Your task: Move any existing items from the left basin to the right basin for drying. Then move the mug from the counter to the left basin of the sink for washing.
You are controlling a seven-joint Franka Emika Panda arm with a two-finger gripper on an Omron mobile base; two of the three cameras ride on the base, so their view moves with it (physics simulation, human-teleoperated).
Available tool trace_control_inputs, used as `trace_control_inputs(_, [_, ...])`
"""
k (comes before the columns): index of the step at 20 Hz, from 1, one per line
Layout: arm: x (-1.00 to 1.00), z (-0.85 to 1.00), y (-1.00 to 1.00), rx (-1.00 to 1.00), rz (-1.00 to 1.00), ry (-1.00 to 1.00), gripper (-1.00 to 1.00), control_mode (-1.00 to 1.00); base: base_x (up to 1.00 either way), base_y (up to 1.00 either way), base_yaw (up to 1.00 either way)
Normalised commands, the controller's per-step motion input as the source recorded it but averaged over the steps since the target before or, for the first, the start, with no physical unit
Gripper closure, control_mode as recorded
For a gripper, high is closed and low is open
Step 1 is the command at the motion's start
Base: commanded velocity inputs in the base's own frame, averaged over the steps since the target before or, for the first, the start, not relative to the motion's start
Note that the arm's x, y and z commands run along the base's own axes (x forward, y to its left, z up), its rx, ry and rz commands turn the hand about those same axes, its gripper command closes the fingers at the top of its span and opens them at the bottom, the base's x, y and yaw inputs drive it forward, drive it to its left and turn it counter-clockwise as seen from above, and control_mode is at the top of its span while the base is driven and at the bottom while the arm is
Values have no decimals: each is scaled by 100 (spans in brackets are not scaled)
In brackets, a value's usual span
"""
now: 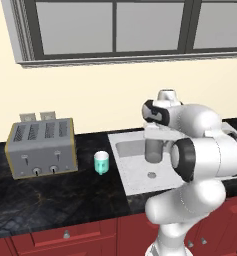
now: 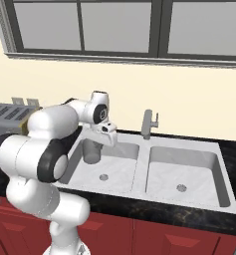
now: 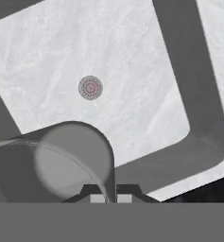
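The grey cup (image 2: 91, 151) hangs upright over the left basin (image 2: 120, 172) of the sink (image 2: 224, 209), lifted clear of the basin floor with the round drain (image 2: 103, 177) showing below it. The tool (image 3: 108, 194) is closed on the cup's rim — in the hand view its dark tips sit pinched at the near wall of the cup, whose open mouth looks empty. From the left base view the cup (image 1: 153, 148) shows just under the white wrist, to the left of the arm's big elbow joint. The left basin holds nothing else that I can see, and the right basin (image 2: 185, 169) is bare apart from its own drain (image 2: 181, 188). The faucet (image 2: 148, 124) stands at the middle back between the two basins. The teal-and-white mug (image 1: 101, 163) sits upright on the black surface (image 1: 55, 200), just beside the sink's left edge and near the toaster (image 1: 40, 147); whether anything is inside the mug is hard to say from this angle.
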Motion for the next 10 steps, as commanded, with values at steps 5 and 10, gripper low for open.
trace_control_inputs(5, [-35,12,-2,0,-10,1,100,-100,0,0,0])
trace_control_inputs(10, [-30,2,-14,0,-10,0,100,-100,0,0,0])
